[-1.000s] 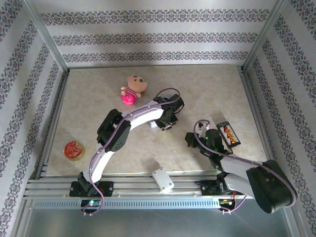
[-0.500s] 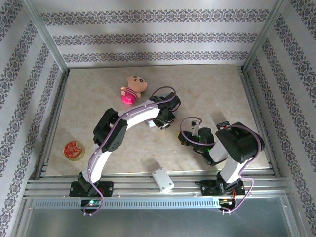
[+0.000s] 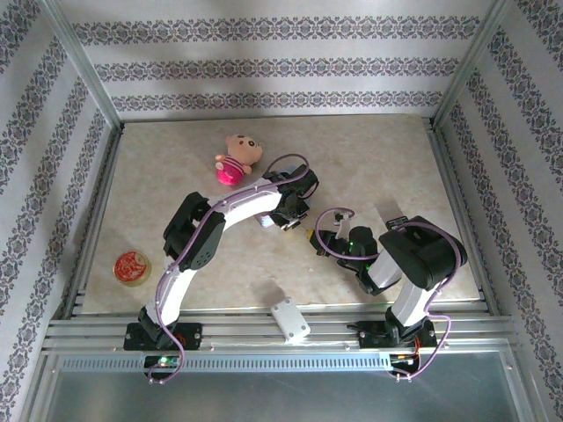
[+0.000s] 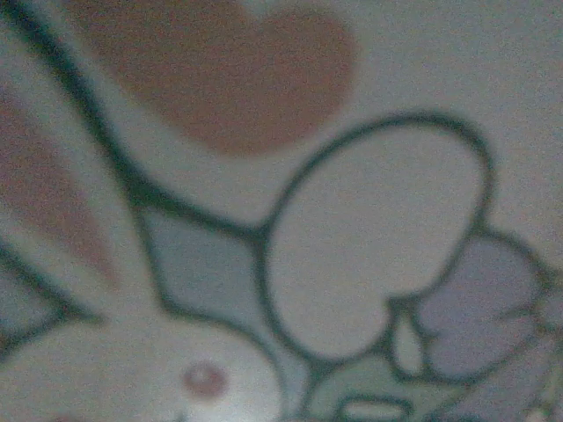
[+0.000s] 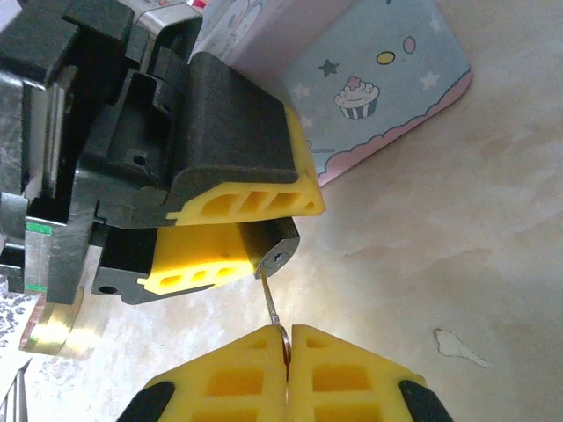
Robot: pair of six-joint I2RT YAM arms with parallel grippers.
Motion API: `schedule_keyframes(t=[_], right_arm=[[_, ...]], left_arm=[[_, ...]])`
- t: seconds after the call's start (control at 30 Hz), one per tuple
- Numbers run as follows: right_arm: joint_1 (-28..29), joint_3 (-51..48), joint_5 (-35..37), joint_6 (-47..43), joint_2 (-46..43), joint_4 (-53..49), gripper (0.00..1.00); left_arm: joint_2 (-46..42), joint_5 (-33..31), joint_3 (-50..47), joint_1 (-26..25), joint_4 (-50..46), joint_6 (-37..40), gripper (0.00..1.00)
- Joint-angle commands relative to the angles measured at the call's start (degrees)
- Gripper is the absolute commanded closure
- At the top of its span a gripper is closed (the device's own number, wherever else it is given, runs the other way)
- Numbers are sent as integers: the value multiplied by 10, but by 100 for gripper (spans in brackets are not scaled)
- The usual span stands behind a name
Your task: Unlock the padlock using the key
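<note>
The ribbed yellow left gripper [image 5: 274, 230] clamps the small dark metal padlock [image 5: 283, 239], the right gripper [image 5: 287, 345] pinches a thin silvery key [image 5: 271, 303] at its keyhole, and the left wrist view adds a blurred close-up of the light-blue cartoon tin [image 4: 378, 246].

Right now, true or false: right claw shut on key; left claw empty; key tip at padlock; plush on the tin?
1. The right claw is shut on the key. True.
2. The left claw is open and empty. False: it grips the padlock.
3. The key's tip reaches the padlock. True.
4. The plush toy lies on the tin. False: it lies on the table, beyond the left arm.
</note>
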Motion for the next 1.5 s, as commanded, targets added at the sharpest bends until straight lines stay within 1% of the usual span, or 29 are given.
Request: schedule_keyframes(t=[0.0,0.4,0.6,1.47], right_arm=[[12,11,14,-6,8,30,100],[26,19,43,-3,24,30,100],[29,21,59,-2,25,30,100],[37,36,61,0,33,30,100]], left_arm=[[-35,-4,-6,9,7,-21,77],[-51,7,-33,12,33,-53,78],[-54,23,-45,15,42,-71,78],[-48,46,-54,16,64,-88,78]])
